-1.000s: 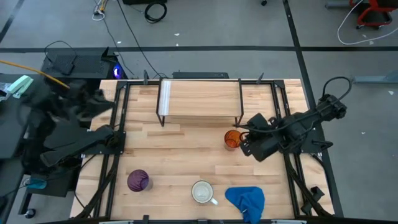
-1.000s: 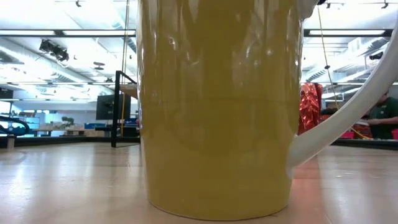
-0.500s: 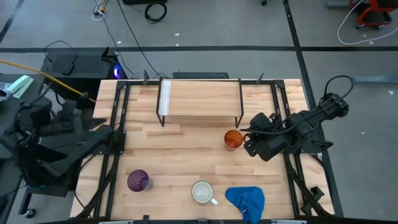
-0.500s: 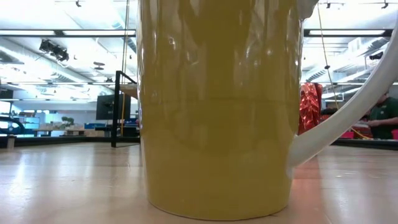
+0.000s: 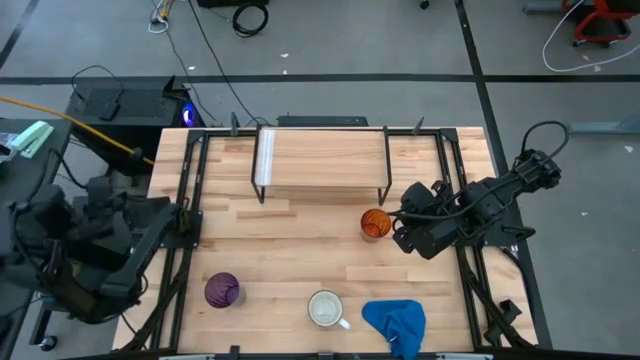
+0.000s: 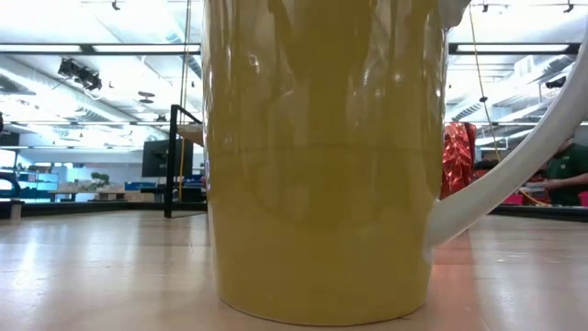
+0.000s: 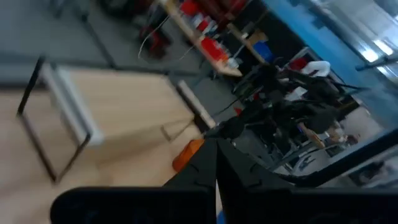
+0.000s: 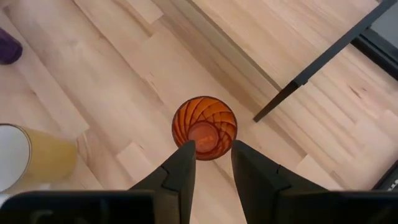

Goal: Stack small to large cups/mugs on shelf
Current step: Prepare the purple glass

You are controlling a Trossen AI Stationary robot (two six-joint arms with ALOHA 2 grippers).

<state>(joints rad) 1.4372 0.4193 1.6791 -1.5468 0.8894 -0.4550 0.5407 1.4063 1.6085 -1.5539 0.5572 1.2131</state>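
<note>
Orange is the colour to watch: the translucent orange cup (image 8: 204, 127) stands upright on the table (image 5: 290, 260), just in front of the shelf (image 5: 320, 160) and near its right-hand leg. Your right gripper (image 8: 210, 151) hovers directly above it, fingers pointing down and parted only slightly, much narrower than the cup's mouth, with nothing held. In the right wrist view the fingertips straddle the near rim, so the cup sits a touch ahead of the gap rather than squarely under it. My read is that the grasp depends on that small offset: you would need to ease forward and open wider, or take the near wall between the fingers, before descending.

Right is clearly the nearer arm. Your left gripper (image 7: 214, 163) is raised off the table's left edge, well apart from every vessel, its fingers pressed together and empty.

Purple tumbler (image 5: 222, 290) and white mug (image 5: 326, 308) stand along the front of the table, the mug just beside a blue cloth (image 5: 396, 325). Nothing rests on the shelf yet, so the stacking has barely begun.
</note>
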